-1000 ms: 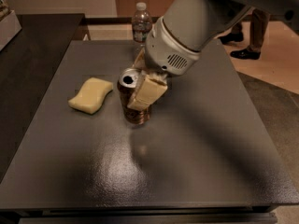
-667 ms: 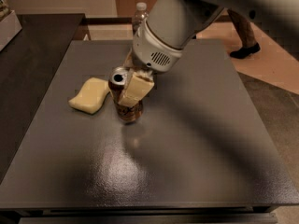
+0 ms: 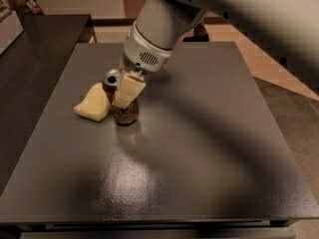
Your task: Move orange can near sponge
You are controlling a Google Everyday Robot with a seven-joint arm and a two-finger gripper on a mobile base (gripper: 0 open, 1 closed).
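The gripper [image 3: 121,94], reaching down from the upper right, is clamped around the orange can [image 3: 125,114], which leans its silver top leftward, base low over the grey table [image 3: 209,148], immediately right of the sponge [image 3: 92,105].

— Where is the orange can [image 3: 124,112]?
— Just above the tabletop [image 3: 199,148], left of centre, just right of the sponge [image 3: 92,105], its top tilted toward it.
— And the gripper [image 3: 122,91]?
— Down over the can from behind and right; its fingers [image 3: 128,88] clasp the can, one in front.
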